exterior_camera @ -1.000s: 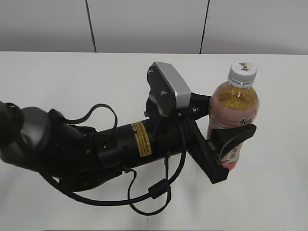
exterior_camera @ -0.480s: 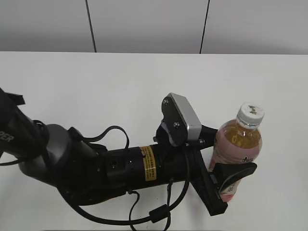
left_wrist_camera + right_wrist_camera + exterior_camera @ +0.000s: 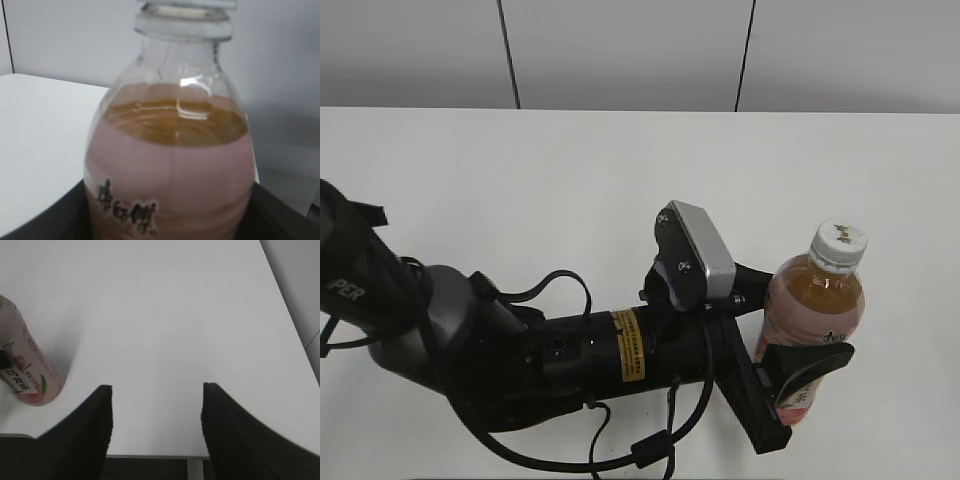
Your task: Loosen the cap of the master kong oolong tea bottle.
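So far only the bracing half of the job looks done: on the broad white counter [image 3: 520, 180], toward its right edge and nearer the front, the left arm's black pincer [image 3: 798, 372] is clenched around the labelled lower body of the tall clear plastic master kong oolong tea bottle [image 3: 812, 310] of amber tea, which stands upright with a dark finger visible across its front. The right arm's black pincer [image 3: 156, 435] hangs released over bare counter, grasping nothing, with the bottle's pink-labelled base off to its left and well apart. The small round white plastic screw cap [image 3: 839, 243] with a green mark on top sits untouched on the neck, so by my judgement the twisting itself is all still to do. Whether the cap's seal is already broken cannot be told. The left wrist view cuts the cap off at its top edge and shows the label characters blurred; the pincer's far finger is hidden behind the bottle.
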`<state>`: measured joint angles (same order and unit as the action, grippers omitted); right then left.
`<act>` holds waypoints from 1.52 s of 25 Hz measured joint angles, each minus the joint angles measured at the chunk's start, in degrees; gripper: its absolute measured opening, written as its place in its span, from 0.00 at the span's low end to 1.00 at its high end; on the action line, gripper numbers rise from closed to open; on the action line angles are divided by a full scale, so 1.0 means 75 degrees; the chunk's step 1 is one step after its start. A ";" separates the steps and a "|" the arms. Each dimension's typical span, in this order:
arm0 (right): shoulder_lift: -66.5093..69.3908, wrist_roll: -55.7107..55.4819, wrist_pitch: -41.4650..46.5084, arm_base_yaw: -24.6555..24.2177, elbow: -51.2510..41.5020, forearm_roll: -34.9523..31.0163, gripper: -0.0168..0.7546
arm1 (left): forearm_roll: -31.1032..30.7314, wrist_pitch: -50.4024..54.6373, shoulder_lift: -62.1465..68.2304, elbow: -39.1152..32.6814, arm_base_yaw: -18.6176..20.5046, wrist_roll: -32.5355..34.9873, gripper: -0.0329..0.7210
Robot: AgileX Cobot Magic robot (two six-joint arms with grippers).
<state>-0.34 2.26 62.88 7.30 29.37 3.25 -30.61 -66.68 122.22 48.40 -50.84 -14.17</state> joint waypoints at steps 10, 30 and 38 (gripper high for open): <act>0.0000 -0.0007 0.0000 0.0000 0.0000 -0.0040 0.58 | -0.0017 0.0000 0.0000 0.0008 0.0000 0.0000 0.61; 0.8349 0.0092 0.0795 0.0150 0.4031 -0.2086 0.49 | -0.0097 0.0000 0.0000 0.0022 0.0000 0.0000 0.61; 0.9733 -0.0409 0.0845 0.2010 0.5079 -0.2468 0.40 | -0.0115 0.0000 0.0000 0.0031 0.0000 0.0000 0.61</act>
<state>72.66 -0.81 69.21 22.37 67.46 -15.26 -31.47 -66.68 122.22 48.63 -50.84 -14.17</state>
